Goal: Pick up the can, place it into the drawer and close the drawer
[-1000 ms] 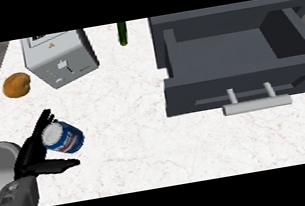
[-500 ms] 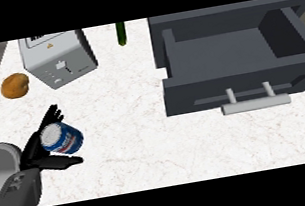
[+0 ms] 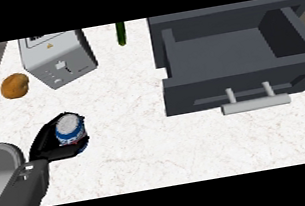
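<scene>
Left hand [image 3: 42, 143] has its fingers curled round the upright blue can [image 3: 70, 130].

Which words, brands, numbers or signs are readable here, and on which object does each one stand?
No text can be read as words.
can, held in the left hand: blue, white and red label, too blurred to read.
toaster: a small dark and orange label on top and tiny marks on the front, too small to read.
drawer: no text visible.
</scene>
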Action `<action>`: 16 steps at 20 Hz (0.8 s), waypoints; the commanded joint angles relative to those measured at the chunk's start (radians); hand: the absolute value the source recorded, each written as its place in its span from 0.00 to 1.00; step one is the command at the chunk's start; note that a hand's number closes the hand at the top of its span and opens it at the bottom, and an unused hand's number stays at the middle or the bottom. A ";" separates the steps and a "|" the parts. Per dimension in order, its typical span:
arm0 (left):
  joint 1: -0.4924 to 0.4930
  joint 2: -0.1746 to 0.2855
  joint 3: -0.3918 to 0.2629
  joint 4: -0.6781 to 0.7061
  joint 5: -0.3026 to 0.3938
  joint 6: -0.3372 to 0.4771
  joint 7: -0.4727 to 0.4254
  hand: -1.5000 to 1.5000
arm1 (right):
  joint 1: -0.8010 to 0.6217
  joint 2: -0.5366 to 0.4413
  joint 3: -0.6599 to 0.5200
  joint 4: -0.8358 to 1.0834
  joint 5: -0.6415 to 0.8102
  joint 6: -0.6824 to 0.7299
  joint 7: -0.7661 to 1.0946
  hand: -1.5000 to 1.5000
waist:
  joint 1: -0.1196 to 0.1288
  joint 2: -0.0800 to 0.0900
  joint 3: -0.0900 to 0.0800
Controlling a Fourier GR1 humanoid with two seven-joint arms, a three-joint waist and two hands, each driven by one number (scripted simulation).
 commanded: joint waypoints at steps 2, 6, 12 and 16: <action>-0.025 -0.027 0.003 0.016 0.005 -0.042 -0.058 1.00 | 0.024 0.013 -0.017 0.034 -0.001 0.020 -0.067 0.00 | -0.004 0.002 0.000; -0.094 -0.063 0.046 -0.006 0.058 0.055 0.046 1.00 | -0.006 0.017 0.017 0.038 0.052 0.002 -0.052 0.00 | 0.003 0.000 0.000; -0.128 -0.254 0.134 -0.039 0.146 0.377 0.043 1.00 | 0.014 0.015 -0.002 -0.025 0.036 -0.010 -0.014 0.00 | 0.002 -0.003 0.001; -0.159 -0.265 0.116 -0.116 0.168 0.368 0.107 1.00 | 0.007 0.005 0.008 -0.081 0.042 -0.016 0.049 0.00 | 0.011 -0.007 0.001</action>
